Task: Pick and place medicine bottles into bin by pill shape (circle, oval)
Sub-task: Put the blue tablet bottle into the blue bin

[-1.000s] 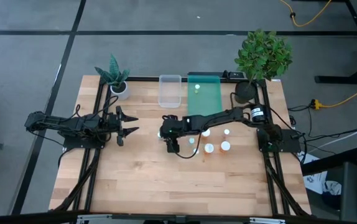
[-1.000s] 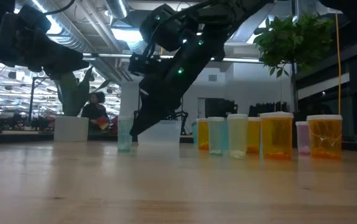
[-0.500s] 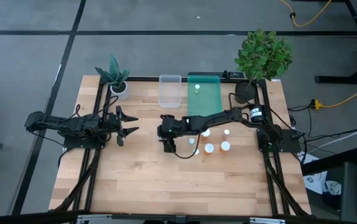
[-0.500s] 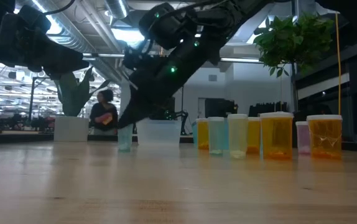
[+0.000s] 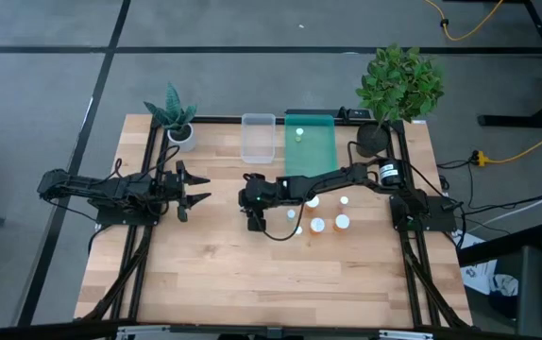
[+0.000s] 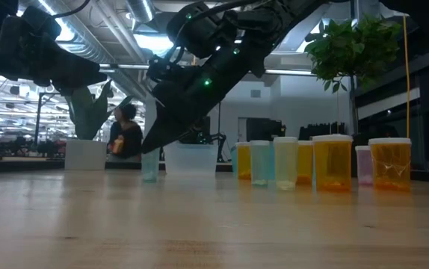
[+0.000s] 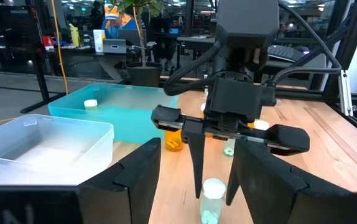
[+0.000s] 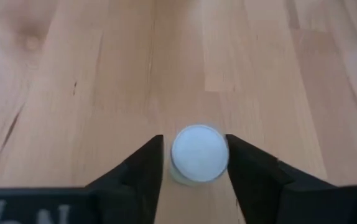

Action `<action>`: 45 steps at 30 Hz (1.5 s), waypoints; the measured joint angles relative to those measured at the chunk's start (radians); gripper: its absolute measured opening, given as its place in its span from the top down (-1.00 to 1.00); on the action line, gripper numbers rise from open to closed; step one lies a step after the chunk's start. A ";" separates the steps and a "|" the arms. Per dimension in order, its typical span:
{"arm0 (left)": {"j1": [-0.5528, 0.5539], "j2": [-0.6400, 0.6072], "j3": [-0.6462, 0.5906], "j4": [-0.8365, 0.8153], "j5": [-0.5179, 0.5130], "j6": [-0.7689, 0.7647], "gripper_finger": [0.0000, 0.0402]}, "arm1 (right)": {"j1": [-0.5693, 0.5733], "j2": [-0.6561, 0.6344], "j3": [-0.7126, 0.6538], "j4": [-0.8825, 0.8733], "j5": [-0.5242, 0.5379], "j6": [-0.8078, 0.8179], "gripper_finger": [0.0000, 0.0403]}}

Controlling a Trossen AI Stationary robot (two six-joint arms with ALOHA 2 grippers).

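A: Closing in: the right tool now flanks a pale bottle, fingers narrower than a second ago, barely apart from it.

B: Bottle upright on the surface, nearer than the clear bin; grasp imminent. Left tool waits part-open.

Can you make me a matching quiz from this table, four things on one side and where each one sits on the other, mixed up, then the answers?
Things:
1. small pale bottle
2. clear tray
3. teal tray
4. left gripper

Places:
A. has one white-capped bottle inside it
B. waits over the table's left side, away from the bottles
C. stands between the right gripper's fingers
D. sits just left of the teal tray, nothing visible in it

Pairs: 1-C, 2-D, 3-A, 4-B
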 joint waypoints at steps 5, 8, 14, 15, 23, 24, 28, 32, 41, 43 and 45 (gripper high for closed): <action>0.000 0.000 0.000 0.000 0.000 0.000 0.03 | 0.000 0.000 0.000 0.001 0.000 0.000 0.44; 0.000 0.000 0.000 0.000 0.000 0.000 0.03 | 0.000 -0.005 0.000 0.001 0.001 0.000 0.46; 0.000 0.001 0.000 0.000 0.000 0.000 0.03 | -0.013 -0.113 0.022 -0.122 0.001 0.022 0.46; 0.000 0.002 0.000 0.000 0.000 0.000 0.03 | -0.013 -0.142 0.022 -0.141 0.001 0.023 0.45; 0.000 0.007 0.000 -0.001 0.000 -0.001 0.03 | -0.012 -0.403 0.025 -0.325 0.129 -0.004 0.46; 0.000 0.008 0.000 0.000 0.001 -0.001 0.03 | -0.013 -0.435 0.025 -0.345 0.164 -0.003 0.46; 0.000 0.010 0.000 0.000 0.000 -0.001 0.03 | -0.014 -0.528 0.023 -0.481 0.279 0.019 0.44; 0.000 0.010 0.000 0.001 0.001 0.000 0.03 | -0.013 -0.635 -0.050 -0.555 0.345 0.087 0.46; 0.000 0.015 0.000 0.000 0.000 -0.003 0.03 | -0.090 -0.889 -0.541 -0.268 0.417 0.203 0.44; 0.000 0.015 0.000 0.000 0.000 -0.003 0.03 | -0.144 -0.909 -0.632 -0.153 0.419 0.204 0.45; 0.000 0.015 0.000 0.001 0.000 -0.004 0.03 | -0.208 -0.911 -0.697 -0.078 0.415 0.208 0.45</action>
